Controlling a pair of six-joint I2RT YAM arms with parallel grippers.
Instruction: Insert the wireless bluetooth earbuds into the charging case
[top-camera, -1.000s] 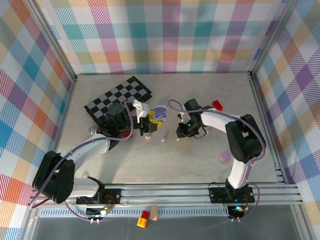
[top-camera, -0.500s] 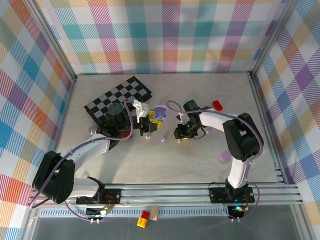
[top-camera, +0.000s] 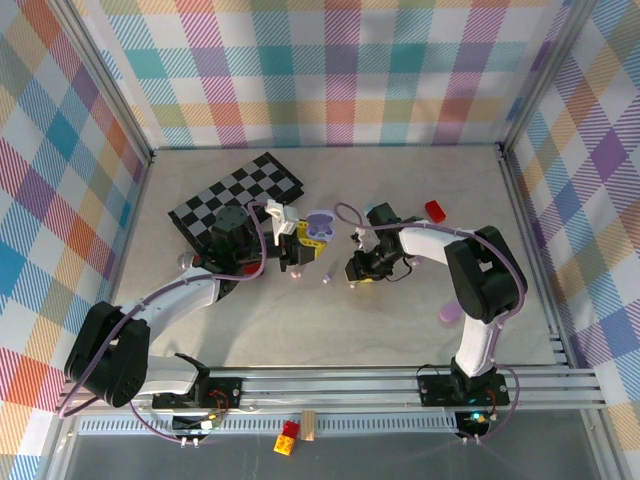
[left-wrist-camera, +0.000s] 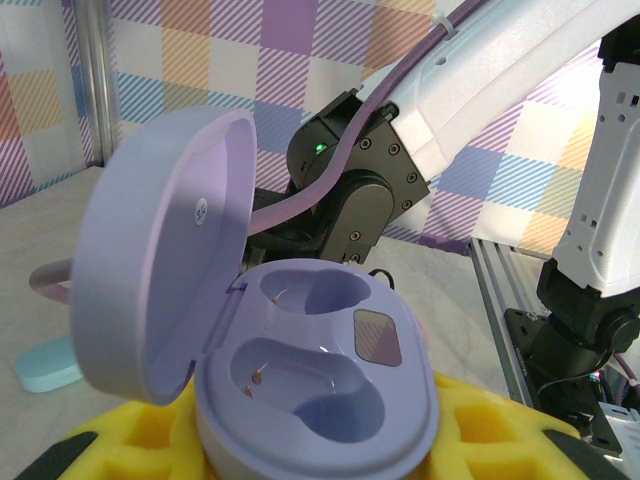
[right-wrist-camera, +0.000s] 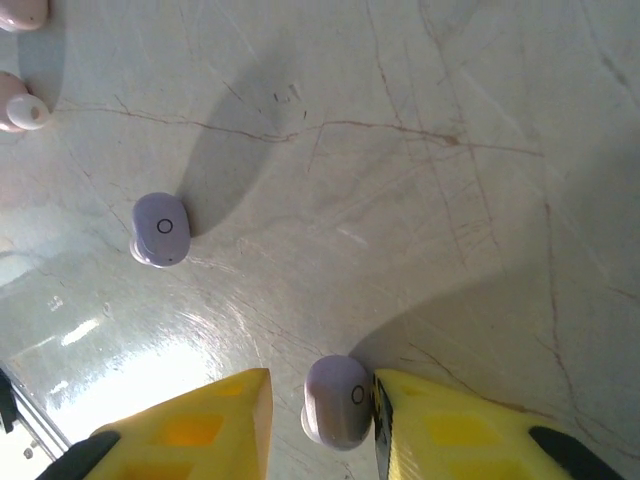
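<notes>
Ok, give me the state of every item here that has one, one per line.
Left gripper: shut on the purple oval plastic charging case.
Charging case: lid open, both wells empty.
Right gripper: open, straddling the near purple earbud.
Near purple earbud: on the pale tabletop, not clamped, gap at one pad.
Far purple earbud: loose on the tabletop.

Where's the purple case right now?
The purple case sits open in the left hand, mid-table in the top view, just right of the checkerboard.
</notes>
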